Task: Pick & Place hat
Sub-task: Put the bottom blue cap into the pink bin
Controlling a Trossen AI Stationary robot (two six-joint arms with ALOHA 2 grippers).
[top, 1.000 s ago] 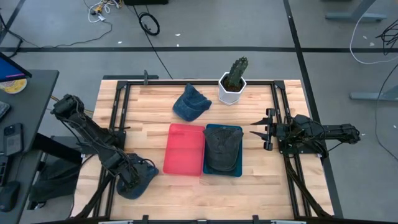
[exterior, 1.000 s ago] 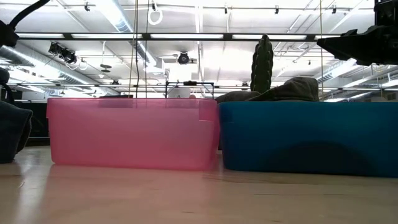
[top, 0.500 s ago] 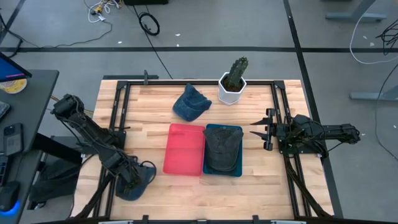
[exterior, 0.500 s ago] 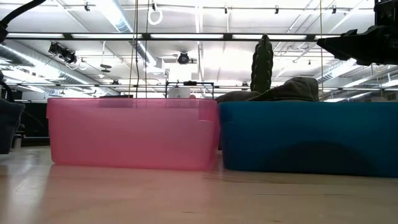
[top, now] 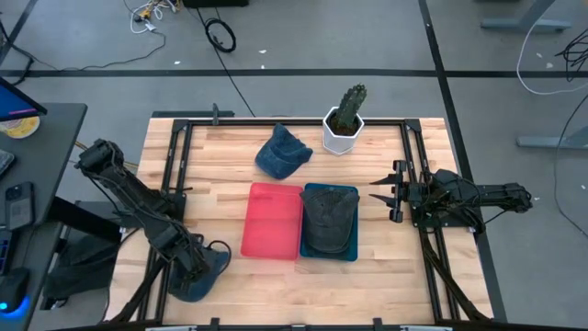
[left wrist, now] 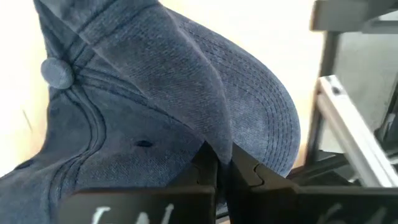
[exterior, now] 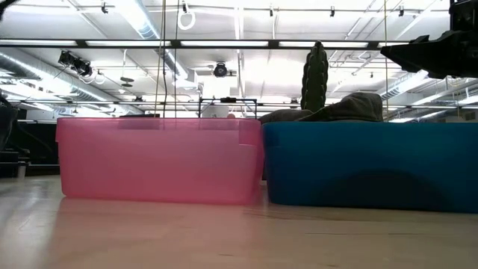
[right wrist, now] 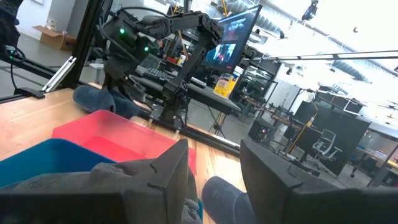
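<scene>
A dark blue cap (top: 209, 267) lies at the table's near left corner, with my left gripper (top: 188, 268) shut on it. The left wrist view shows its top button (left wrist: 57, 71) and its brim (left wrist: 270, 109). A second blue cap (top: 282, 152) rests on the wood at the far centre. A dark grey hat (top: 328, 219) sits in the blue bin (top: 353, 256), and the red bin (top: 273, 221) stands beside it. My right gripper (top: 372, 190) hovers open to the right of the blue bin, with nothing between its fingers. My left gripper pinches a raised fold of the cap's crown (left wrist: 214, 148) between its two fingers, beside the brim. The fingers come slanting down from the table's left side. The rest of the cap spreads beyond the fingertips. I cannot tell whether the cap is clear of the table.
A cactus in a white pot (top: 344, 124) stands at the far edge, right of centre. A black frame rail (top: 175, 175) runs along the table's left side, close to my left arm. Bare wood lies along the near edge in front of both bins.
My left gripper has shut on the dark blue cap's crown. The cap has bunched up and been drawn a little toward the table's near left corner. In the low view it has slid almost out of the picture.
</scene>
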